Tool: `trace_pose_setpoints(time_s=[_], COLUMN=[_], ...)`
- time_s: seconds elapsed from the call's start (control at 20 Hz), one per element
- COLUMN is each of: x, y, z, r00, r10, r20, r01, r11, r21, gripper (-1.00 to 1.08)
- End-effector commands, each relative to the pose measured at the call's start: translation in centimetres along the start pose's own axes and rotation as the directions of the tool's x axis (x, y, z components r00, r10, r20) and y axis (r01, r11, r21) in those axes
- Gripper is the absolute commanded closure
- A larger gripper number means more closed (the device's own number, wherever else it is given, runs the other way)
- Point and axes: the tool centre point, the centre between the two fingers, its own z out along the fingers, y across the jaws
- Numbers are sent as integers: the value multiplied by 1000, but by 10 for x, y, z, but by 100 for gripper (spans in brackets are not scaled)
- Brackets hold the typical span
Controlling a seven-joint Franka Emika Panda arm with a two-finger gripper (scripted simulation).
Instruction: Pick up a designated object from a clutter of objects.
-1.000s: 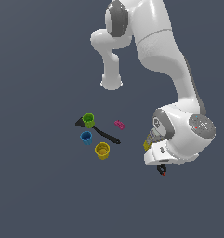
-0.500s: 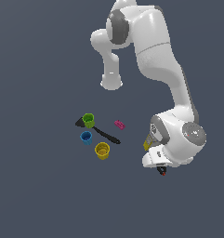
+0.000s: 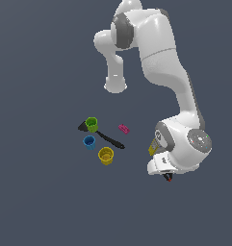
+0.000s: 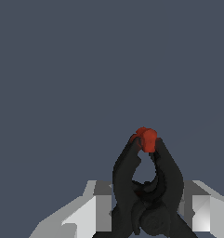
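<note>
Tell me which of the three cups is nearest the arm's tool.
The yellow cup. It lies closest to the tool; the blue and green cups sit farther away.

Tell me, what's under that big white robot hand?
A black clamp with red tips sits between the gripper's fingers. From outside, only its tip shows below the hand. A yellowish box peeks out behind it; the rest is covered.

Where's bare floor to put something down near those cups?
Bare grey floor lies all around the exterior view's left of the green cup, blue cup and yellow cup. It is crowded among them, the long black spatula and the small pink piece.
</note>
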Motion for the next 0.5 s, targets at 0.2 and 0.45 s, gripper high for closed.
trace_pose_setpoints(time_s=[0.2, 0.45], x=[-1, 0], y=[1, 1], z=[3, -2], r00=[1000, 1000], r10=[0, 0], r20=[4, 0], r01=[0, 0], r11=[1000, 1000], r21=[-1, 0], gripper=[108, 108])
